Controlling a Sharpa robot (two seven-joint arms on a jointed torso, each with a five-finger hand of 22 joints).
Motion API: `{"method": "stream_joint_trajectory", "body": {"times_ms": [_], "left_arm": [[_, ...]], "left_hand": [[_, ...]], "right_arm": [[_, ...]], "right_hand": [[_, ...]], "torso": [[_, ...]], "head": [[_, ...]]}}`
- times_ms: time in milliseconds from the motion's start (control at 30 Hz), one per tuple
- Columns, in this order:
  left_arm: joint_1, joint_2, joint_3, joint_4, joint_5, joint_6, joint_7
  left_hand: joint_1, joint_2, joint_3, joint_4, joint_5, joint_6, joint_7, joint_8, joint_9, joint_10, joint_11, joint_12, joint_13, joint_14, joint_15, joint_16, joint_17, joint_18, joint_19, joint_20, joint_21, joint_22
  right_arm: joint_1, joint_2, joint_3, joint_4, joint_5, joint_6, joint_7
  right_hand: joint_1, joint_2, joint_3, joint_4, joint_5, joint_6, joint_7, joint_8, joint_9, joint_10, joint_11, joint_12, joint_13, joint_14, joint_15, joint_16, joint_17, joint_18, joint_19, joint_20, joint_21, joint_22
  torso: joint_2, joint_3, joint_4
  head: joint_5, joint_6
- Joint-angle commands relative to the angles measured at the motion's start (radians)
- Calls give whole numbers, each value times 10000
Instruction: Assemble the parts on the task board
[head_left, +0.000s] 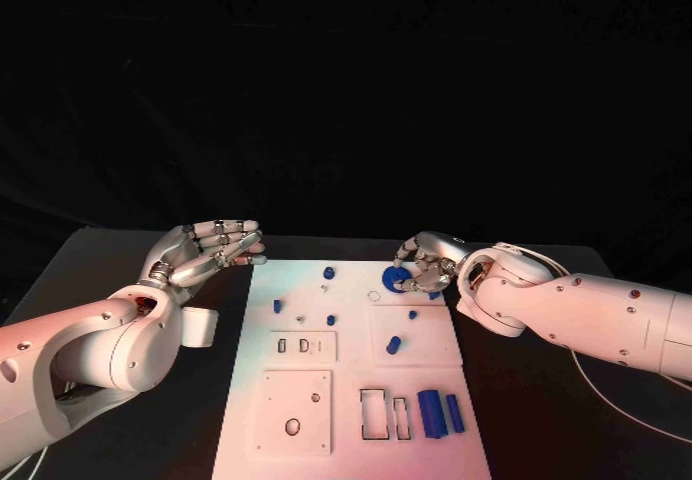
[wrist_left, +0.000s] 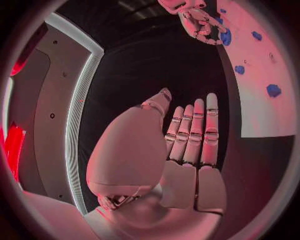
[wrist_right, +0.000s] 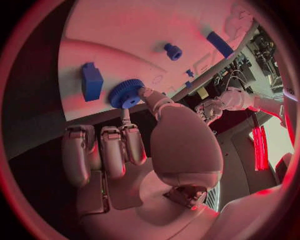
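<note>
**Black table, white board, right hand on blue gear**

Black table (head_left: 137, 255) under dark backdrop, white task board (head_left: 353, 400) centred on it. Right hand (head_left: 428, 270) at board's far right edge, thumb and a finger pinching blue gear (head_left: 395, 279), which sits on the board surface. Left hand (head_left: 209, 252) hangs off the board's far left corner, fingers slightly curled and close together, holding nothing. Two long blue bars (head_left: 441, 411) lie side by side near right; small blue pegs (head_left: 330, 271) scattered mid-board.

black table (head_left: 101, 260) | under white plate | dark backdrop (head_left: 346, 100) behind
</note>
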Motion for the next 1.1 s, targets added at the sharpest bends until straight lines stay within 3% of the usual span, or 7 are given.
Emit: {"method": "stream_joint_trajectory", "body": {"times_ms": [33, 700, 933, 1100], "left_arm": [[17, -6, 10, 20, -48, 186, 37], [17, -33, 10, -2, -48, 199, 10], [17, -32, 10, -13, -48, 202, 9], [17, -24, 10, -23, -49, 206, 8]], "left_hand": [[90, -6, 13, -49, -24, -36, 54, -56, 16, -31, -25, -48, -4, -70, -5, -5, 13, 71, -55, 23, 32, 14], [77, -4, 12, -51, -24, -44, 55, -61, 17, -35, -23, -58, -5, -75, -3, -7, 22, 70, -70, 24, 46, 22], [77, -4, 12, -51, -24, -44, 55, -61, 17, -35, -23, -58, -5, -75, -3, -7, 22, 70, -70, 24, 46, 22], [79, 1, 17, -56, -23, -47, 50, -62, 17, -37, -22, -62, -5, -76, -3, -7, 25, 70, -75, 24, 52, 25]], "right_arm": [[-41, -5, -23, -61, -246, 323, -97], [-53, -89, -24, 30, -407, 424, -57], [-61, -92, -23, 157, -901, -177, -56], [-65, -63, -22, 274, -1298, -737, -23]], "right_hand": [[5, 98, 98, 1, 80, -37, 14, 58, -17, 71, 23, 51, 1291, 921, 38, 52, 2016, -113, 326, 83, 52, 1651], [60, 125, 233, 1, 150, 153, -16, 166, 11, 95, 2, 90, 1337, 931, 31, 68, 2073, -129, 372, 86, 98, 1725], [170, 411, 1025, -9, -605, 730, -203, 368, 17, 190, -154, 184, 1454, 940, -103, 83, 2129, -154, 439, -19, 165, 1837], [156, 452, 1277, -14, -740, 914, -266, 389, -1, 247, -217, 232, 1514, 943, -150, 87, 2144, -166, 471, -64, 195, 1886]], "torso": [[0, 7, -7], [-2, 12, 3], [-4, 10, 13], [-8, 4, 8]], "head": [[7, -30], [-21, -48], [-30, -21], [-14, -15]]}}
